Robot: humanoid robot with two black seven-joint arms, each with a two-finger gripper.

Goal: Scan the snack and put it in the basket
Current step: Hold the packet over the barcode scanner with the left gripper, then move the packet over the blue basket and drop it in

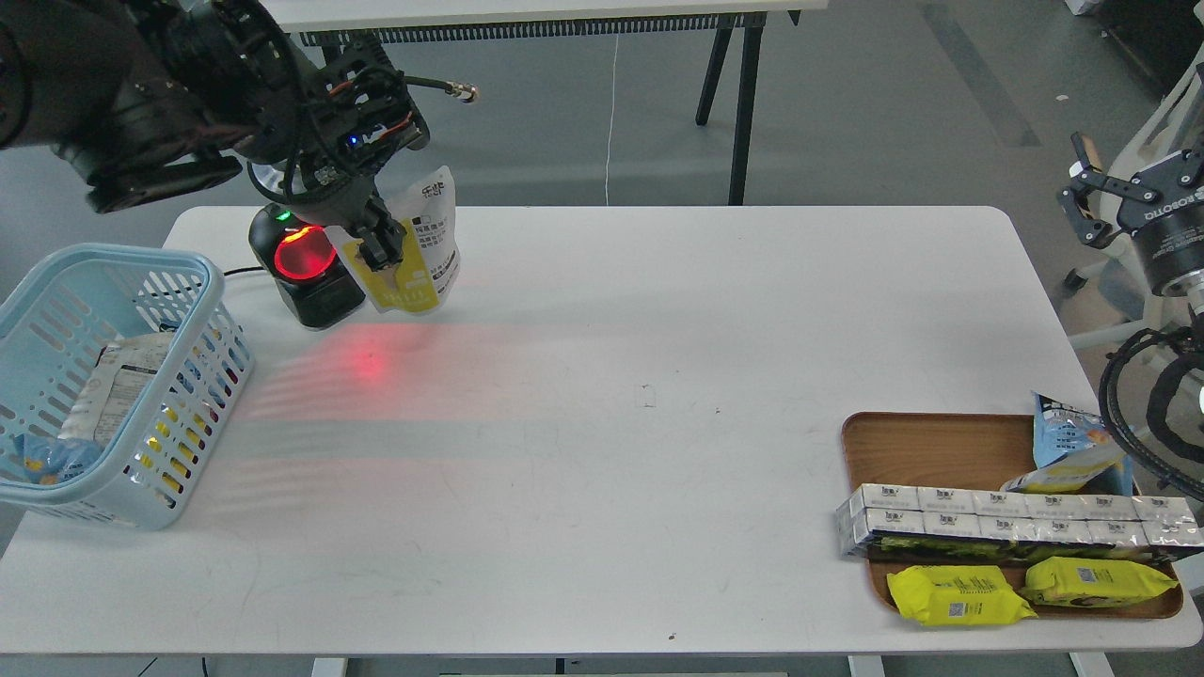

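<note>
My left gripper (384, 252) is shut on the snack (421, 252), a small pouch half yellow and half white with dark print. It holds the pouch upright in the air at the table's far left, right beside a black scanner (306, 268) whose round window glows red. The light blue basket (56, 282) stands at the left edge of the table with a few packets inside. My right gripper (1082, 188) is up off the table at the right edge of the view, with its fingers spread and nothing in them.
A wooden tray (926, 442) at the front right holds a row of white boxes (1006, 515), two flat yellow packets (955, 594) and a blue-and-yellow bag (1068, 447). Red scanner light falls on the white table (658, 376). Another table's legs stand behind.
</note>
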